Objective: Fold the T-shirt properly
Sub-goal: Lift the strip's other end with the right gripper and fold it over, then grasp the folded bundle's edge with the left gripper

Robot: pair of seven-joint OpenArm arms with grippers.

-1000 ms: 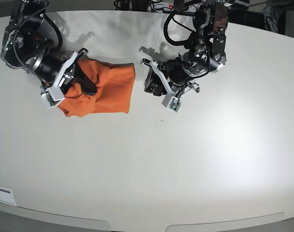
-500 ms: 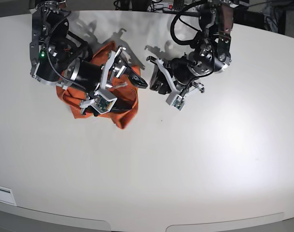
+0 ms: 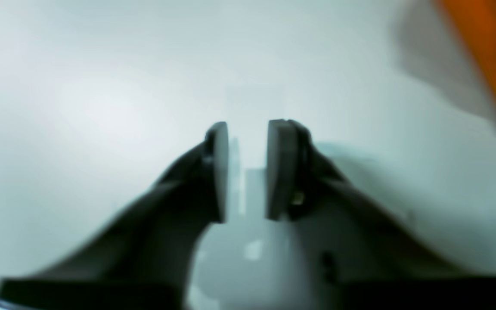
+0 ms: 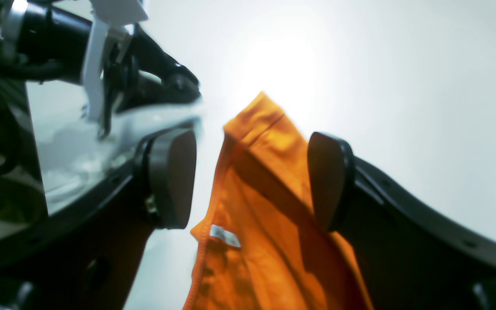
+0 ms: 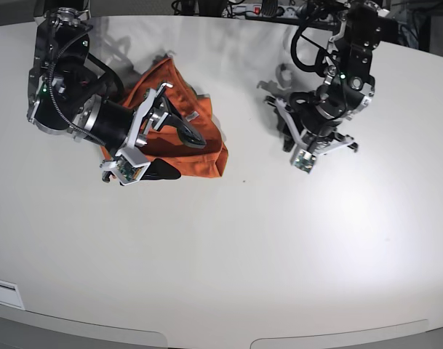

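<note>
The orange T-shirt lies bunched and crumpled on the white table at the upper left. My right gripper is low over it and open. In the right wrist view its fingers stand wide apart with a raised hemmed edge of the T-shirt between them, not pinched. My left gripper hovers over bare table to the right of the shirt. In the left wrist view its pads show a narrow gap with nothing between them, and the T-shirt is a blurred strip at top right.
Cables and equipment sit beyond the table's far edge. The left arm's wrist shows close by in the right wrist view's upper left. A white label lies at the table's front left edge.
The right gripper swung onto the shirt, dragged and bunched it rightward, then turned back. The left arm moved right, away from the shirt.
</note>
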